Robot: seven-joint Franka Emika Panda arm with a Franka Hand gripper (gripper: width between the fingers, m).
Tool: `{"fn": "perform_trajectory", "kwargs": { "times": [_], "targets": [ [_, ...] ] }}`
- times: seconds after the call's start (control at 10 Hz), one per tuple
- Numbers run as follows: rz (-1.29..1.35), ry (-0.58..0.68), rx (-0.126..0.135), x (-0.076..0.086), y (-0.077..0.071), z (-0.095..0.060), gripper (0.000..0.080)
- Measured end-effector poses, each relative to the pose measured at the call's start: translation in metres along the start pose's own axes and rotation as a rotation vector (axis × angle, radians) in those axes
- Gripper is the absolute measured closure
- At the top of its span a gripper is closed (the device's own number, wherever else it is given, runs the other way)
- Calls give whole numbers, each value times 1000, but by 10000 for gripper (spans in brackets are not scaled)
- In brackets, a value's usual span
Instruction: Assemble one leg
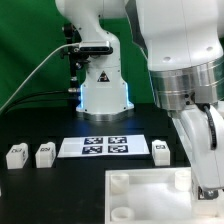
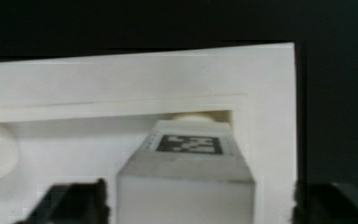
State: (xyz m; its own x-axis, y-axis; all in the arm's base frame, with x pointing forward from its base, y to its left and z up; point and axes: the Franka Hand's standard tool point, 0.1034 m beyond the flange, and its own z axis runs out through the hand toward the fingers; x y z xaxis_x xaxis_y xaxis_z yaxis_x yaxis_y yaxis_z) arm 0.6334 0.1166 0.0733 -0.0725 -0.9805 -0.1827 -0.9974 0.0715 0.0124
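A leg (image 2: 188,162), a chunky white plastic block with a black-and-white square tag on its side face, stands upright in the white panel's corner in the wrist view. In the exterior view, three like blocks (image 1: 16,154), (image 1: 45,153) and (image 1: 161,152) rest apart on the black table, tags showing.

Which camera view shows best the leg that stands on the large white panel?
The wrist view. The leg appears large there, tag visible, between the open gripper's fingers, resting on the panel. In the exterior view the arm hides only part of that leg.
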Motion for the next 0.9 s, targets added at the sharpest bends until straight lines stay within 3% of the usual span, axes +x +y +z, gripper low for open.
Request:
{"fn": "perform_trajectory", "kwargs": {
  "times": [0.1,0.2,0.4,0.8,0.9],
  "targets": [
    [-4,0,0,0,0,0,181],
    [-116,2,-4,-1,1,1,159],
    [-443,-1,-7,-6,3,2,151],
    [-817,1,-12,-4,3,3,151],
    [-1067,21,-52,0,5,4,151]
  ]
}}
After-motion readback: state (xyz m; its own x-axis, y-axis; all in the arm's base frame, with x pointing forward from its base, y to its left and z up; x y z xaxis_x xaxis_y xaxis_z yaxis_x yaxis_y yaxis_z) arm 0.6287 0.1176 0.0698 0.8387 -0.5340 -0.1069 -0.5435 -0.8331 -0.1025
